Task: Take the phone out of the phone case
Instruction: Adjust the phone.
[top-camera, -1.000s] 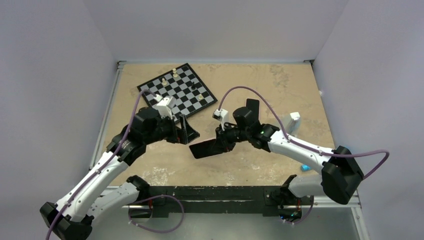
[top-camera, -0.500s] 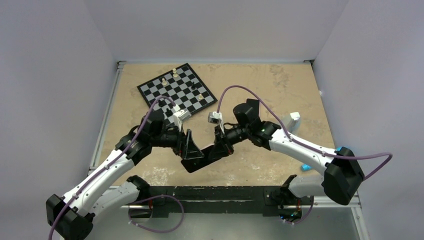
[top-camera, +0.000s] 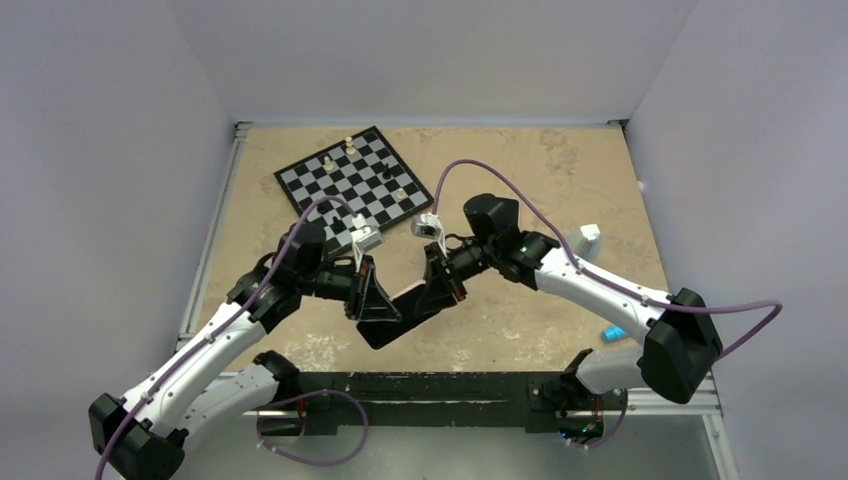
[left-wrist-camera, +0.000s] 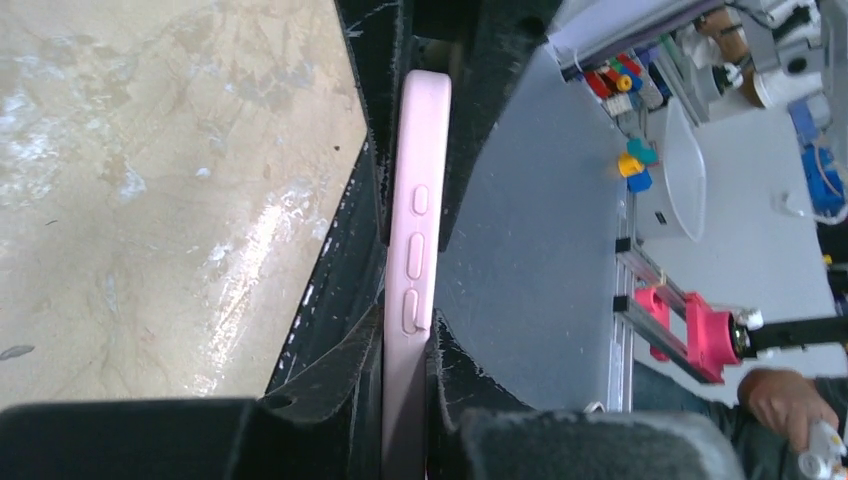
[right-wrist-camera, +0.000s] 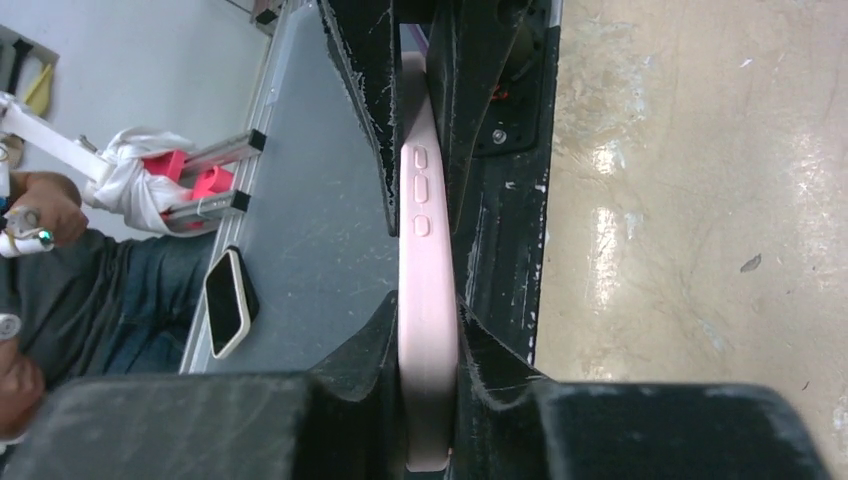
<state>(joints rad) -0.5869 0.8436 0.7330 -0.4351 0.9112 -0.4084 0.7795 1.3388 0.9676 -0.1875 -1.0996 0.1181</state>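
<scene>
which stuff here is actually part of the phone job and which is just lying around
Job: phone, pink case, left gripper and right gripper, both clamped on the case.

Lying about: chessboard with its chess pieces, small white object, blue object.

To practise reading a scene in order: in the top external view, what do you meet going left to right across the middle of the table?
left gripper → phone case, clamped by both grippers → right gripper → small white block. The chessboard is left out, since it overlaps the left gripper sideways.
</scene>
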